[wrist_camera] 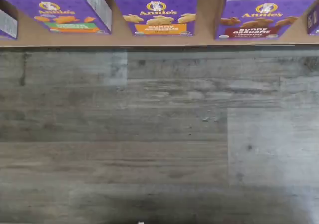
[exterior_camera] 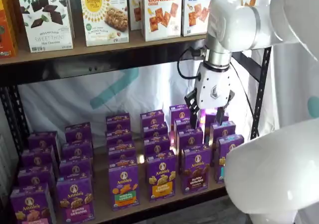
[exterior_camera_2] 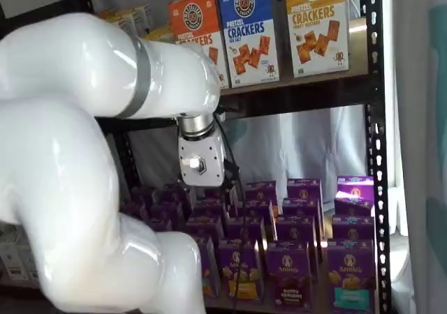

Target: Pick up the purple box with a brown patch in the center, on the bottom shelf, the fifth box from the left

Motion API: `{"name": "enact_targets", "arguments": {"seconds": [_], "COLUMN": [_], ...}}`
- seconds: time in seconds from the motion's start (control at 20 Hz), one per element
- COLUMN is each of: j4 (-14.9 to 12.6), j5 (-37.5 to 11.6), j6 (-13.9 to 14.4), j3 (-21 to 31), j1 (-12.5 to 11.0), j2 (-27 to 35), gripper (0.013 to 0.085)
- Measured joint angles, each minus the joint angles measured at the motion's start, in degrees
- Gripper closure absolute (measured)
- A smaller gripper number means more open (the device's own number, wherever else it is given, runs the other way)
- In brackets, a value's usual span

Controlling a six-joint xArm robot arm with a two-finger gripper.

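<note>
The purple box (exterior_camera: 196,169) with dark brown bunny snacks stands upright in the front row of the bottom shelf (exterior_camera: 102,211). It shows in both shelf views (exterior_camera_2: 288,272) and in the wrist view (wrist_camera: 259,15), with "Bunny Grahams" on a brown band. My gripper (exterior_camera: 207,112) hangs fingers-down above the column of purple boxes, higher than the purple box and a little to its right. A plain gap shows between its two black fingers (exterior_camera: 192,108) and nothing is in them. In a shelf view its white body (exterior_camera_2: 199,162) and parts of its black fingers show.
A purple carton with an orange band (exterior_camera: 161,177) stands to the left of the purple box, and one with a teal band (exterior_camera: 227,157) to its right. Several more purple cartons fill the rows behind. Cracker boxes (exterior_camera: 162,10) stand on the higher board. The black rack post (exterior_camera: 259,94) is at the right. Grey plank floor (wrist_camera: 159,134) lies in front.
</note>
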Motion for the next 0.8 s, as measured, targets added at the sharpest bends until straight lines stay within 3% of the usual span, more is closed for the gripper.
{"name": "enact_targets", "arguments": {"seconds": [0.15,0.4,0.6,0.8], "j4": [-1.2,-0.6,-3.3,-2.1], "j5": [-3.4,-11.2,-17.4,-23.9], "j6": [0.4,-1.6,-0.8,-3.0], "j3": [0.8,1.7,1.6,0.8], "j1": [0.0,-1.4,-2.3,-3.3], "j2": [2.8,10.5,17.4,24.3], "gripper": [0.0130,0.0130,0.0130,0.0130]}}
